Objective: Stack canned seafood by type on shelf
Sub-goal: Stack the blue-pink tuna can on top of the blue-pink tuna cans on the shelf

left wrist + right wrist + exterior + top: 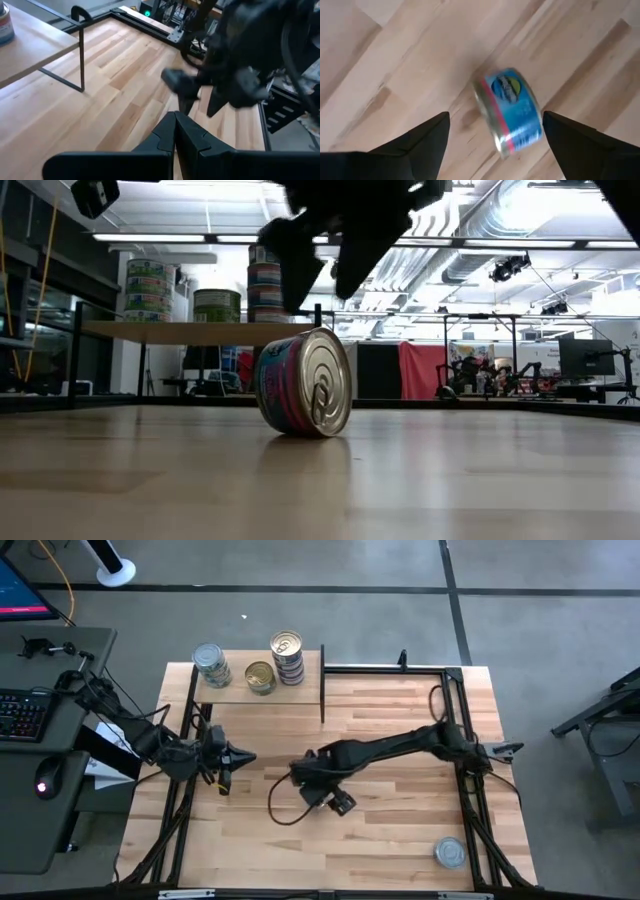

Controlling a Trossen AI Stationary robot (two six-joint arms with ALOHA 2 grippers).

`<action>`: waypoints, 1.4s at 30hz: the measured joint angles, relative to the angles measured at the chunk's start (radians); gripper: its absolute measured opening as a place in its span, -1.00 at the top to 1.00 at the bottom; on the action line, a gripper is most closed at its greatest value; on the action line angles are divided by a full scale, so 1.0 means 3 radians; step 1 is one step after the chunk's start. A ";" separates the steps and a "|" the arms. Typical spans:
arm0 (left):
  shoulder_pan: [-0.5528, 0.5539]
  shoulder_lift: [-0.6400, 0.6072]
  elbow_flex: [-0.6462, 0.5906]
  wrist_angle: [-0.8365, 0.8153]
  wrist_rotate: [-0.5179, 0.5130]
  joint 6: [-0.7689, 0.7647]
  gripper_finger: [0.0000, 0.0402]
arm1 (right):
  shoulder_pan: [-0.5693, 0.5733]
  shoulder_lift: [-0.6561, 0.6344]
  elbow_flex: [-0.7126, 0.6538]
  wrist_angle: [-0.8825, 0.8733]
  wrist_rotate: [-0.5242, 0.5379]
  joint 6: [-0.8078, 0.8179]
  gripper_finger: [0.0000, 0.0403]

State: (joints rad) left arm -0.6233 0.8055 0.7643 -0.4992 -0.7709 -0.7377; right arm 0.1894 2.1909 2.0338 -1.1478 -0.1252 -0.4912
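Observation:
A tin (303, 383) with a blue-and-pink label lies on its side on the tabletop, resting on its round wall. Its silver pull-tab end faces the table's near edge. My right gripper (320, 265) hangs open just above it, pointing down. In the right wrist view the tin (510, 112) shows between the two spread fingers, clear of both. The shelf (300, 692) at the far left carries a stack of tins (211, 665), a gold-topped tin (260, 677) and a taller stack (287, 657). My left gripper (240, 755) waits shut over the table's left part.
A silver-topped tin (450, 853) stands upright near the table's near right corner. A black frame (400, 668) runs along the far edge and down the right side. A dark cable (275, 805) loops in the air beside my right gripper.

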 joint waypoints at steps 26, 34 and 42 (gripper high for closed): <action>-0.0005 -0.0027 0.0001 -0.0015 -0.0096 0.0265 1.00 | -0.0015 0.0519 0.0427 -0.0307 0.0303 -0.0259 0.06; -0.0002 -0.0140 0.0001 -0.0020 -0.0175 0.0584 1.00 | -0.0063 0.0509 0.1032 -0.1002 0.0274 0.0008 0.21; -0.0136 -0.0452 0.0004 -0.0333 -0.0215 0.0549 1.00 | -0.0515 -0.0303 0.0009 -0.0708 -0.0221 0.0747 0.21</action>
State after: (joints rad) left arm -0.6641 0.6699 0.7654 -0.5991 -0.8354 -0.5729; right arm 0.0349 2.1000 2.0365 -1.3602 -0.1915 -0.2670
